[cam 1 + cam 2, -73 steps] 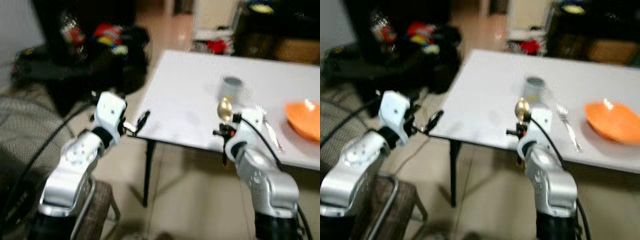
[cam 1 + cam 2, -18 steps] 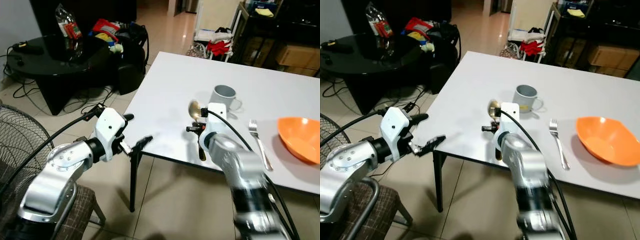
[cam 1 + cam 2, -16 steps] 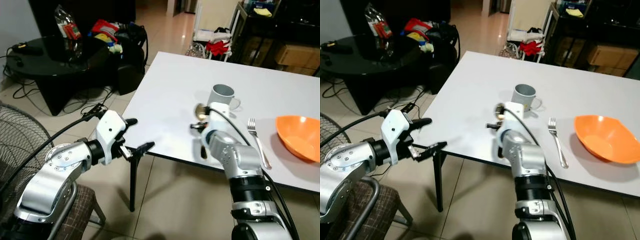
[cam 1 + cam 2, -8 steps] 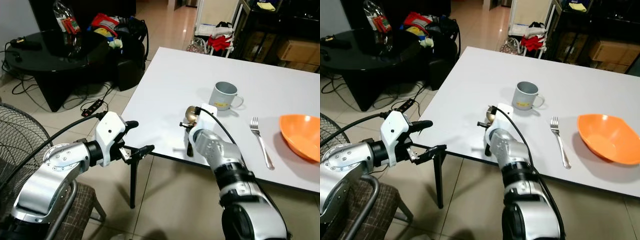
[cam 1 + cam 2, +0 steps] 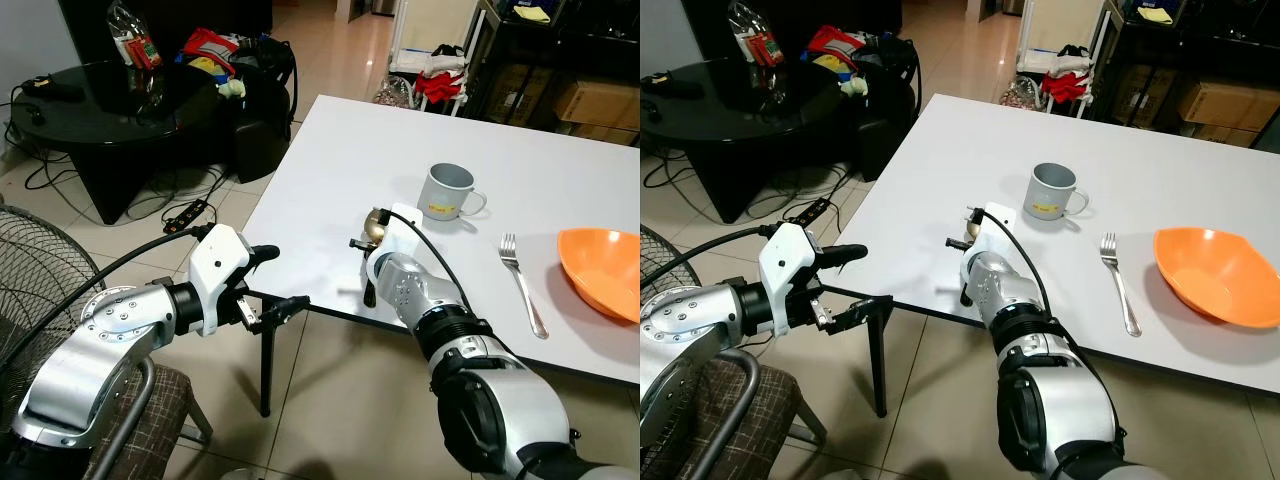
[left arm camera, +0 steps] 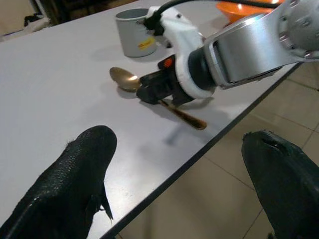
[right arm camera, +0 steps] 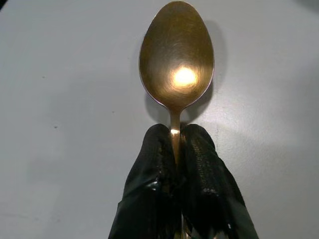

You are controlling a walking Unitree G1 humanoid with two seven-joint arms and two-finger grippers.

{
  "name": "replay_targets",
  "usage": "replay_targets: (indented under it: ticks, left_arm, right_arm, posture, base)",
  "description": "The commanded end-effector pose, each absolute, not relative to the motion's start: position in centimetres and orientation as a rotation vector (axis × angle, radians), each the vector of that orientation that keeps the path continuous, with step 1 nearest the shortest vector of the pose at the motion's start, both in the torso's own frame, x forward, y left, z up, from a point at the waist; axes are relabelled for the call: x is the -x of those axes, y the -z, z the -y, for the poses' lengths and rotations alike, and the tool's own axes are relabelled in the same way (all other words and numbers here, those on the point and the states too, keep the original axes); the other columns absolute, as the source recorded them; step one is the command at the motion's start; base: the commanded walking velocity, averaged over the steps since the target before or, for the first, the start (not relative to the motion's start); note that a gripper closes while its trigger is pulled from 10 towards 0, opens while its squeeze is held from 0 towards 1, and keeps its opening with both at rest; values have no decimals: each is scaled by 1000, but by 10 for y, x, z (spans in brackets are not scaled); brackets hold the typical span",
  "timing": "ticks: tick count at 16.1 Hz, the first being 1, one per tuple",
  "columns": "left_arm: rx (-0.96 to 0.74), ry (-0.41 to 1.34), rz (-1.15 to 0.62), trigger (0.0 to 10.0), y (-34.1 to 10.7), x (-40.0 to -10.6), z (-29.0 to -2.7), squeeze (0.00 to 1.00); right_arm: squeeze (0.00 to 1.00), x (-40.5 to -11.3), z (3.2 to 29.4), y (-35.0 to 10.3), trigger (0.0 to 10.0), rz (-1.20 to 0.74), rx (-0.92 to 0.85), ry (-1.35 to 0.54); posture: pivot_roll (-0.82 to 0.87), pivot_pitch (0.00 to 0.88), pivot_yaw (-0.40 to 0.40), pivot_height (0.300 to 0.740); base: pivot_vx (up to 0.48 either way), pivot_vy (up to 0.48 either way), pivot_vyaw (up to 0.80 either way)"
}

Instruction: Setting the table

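My right gripper (image 7: 174,135) is shut on the neck of a gold spoon (image 7: 177,64). It holds the spoon low over the white table (image 5: 330,160), near the front edge, with the bowl (image 6: 124,78) at or just above the surface. A grey mug (image 5: 445,193) stands behind it to the right. Further right lie a fork (image 5: 523,285) and an orange bowl (image 5: 605,268). My left gripper (image 5: 285,278) is open with nothing in it. It hangs off the table's front left corner, over the floor.
A black low table (image 5: 95,115) with a bottle and clutter stands at the back left. A fan (image 5: 30,300) and a checked chair seat (image 5: 165,420) are at my left. A power strip (image 5: 190,213) lies on the tiled floor. Dark shelves stand behind the white table.
My right gripper has carried the spoon a little to the left, away from the mug, and kept it low by the table's front edge. The left gripper has stayed open and come down a little.
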State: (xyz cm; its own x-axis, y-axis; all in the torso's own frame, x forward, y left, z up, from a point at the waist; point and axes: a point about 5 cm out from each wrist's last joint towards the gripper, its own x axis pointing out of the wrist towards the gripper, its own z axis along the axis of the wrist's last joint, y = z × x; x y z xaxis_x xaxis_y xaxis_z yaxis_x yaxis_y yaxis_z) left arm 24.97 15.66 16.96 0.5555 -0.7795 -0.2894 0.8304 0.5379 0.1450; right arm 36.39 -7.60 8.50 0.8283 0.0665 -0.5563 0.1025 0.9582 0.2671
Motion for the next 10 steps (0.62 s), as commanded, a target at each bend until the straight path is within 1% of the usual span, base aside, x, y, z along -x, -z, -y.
replay_targets:
  ticks: [1, 2, 3, 4, 7, 10]
  left_arm:
    - [-285, 982, -199, 10000, -172, -247, -156, 0]
    - [-285, 981, -199, 10000, -172, -247, -156, 0]
    - [-285, 980, -198, 10000, -172, -247, -156, 0]
    - [-285, 979, -198, 10000, -172, -247, -156, 0]
    - [-289, 972, -197, 10000, -173, -249, -157, 0]
    - [-291, 957, -182, 10000, -176, -251, -158, 0]
  right_arm:
    - [0, -368, 82, -89, 10000, -578, -287, 51]
    - [541, -367, 83, -86, 10000, -586, -289, 57]
    - [796, -366, 83, -85, 10000, -591, -292, 53]
    - [1000, -366, 83, -83, 10000, -593, -292, 54]
    - [1000, -366, 85, -81, 10000, -589, -314, 66]
    - [1000, -375, 88, -97, 10000, -510, -322, 45]
  posture:
    - [102, 0, -39, 740]
    - [102, 0, -39, 740]
    - [102, 0, -39, 740]
    - [102, 0, -39, 740]
    - [105, 0, -39, 740]
    - [105, 0, -38, 740]
  base:
    - [0, 0, 0]
    - [0, 0, 0]
    - [0, 0, 0]
    - [0, 0, 0]
    - [0, 0, 0]
    - [0, 0, 0]
